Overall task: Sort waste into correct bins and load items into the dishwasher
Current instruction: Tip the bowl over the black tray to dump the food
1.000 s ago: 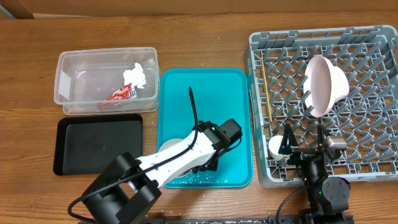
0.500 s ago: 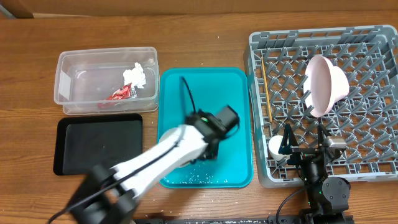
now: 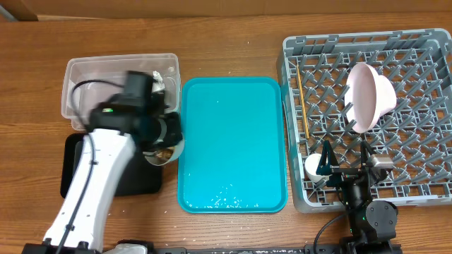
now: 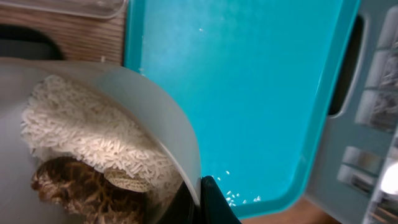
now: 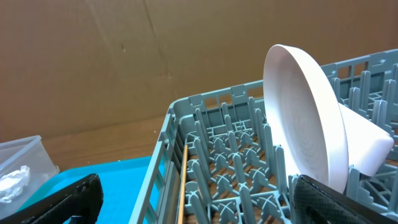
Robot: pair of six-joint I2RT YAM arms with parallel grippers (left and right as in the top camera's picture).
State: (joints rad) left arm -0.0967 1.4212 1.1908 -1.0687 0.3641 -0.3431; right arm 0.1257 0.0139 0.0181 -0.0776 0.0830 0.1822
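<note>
One wooden table (image 3: 233,42) under teal tray (image 3: 233,127) and grey rack (image 3: 367,37); left tool (image 4: 200,199) clenched on rice bowl (image 4: 155,112), right tool (image 3: 345,162) released

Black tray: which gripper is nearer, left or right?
Left. The left gripper holds a bowl over the black tray's right edge; the right gripper is at the dish rack, beyond the teal tray.

We are looking at a robot lab bench staged as a mock kitchen: a white robot arm (image 3: 88,176) is working over a bare wooden table (image 3: 233,49) that is carrying a grey dish rack (image 3: 353,37), a teal tray (image 3: 233,141) and a clear tub (image 3: 78,70).
</note>
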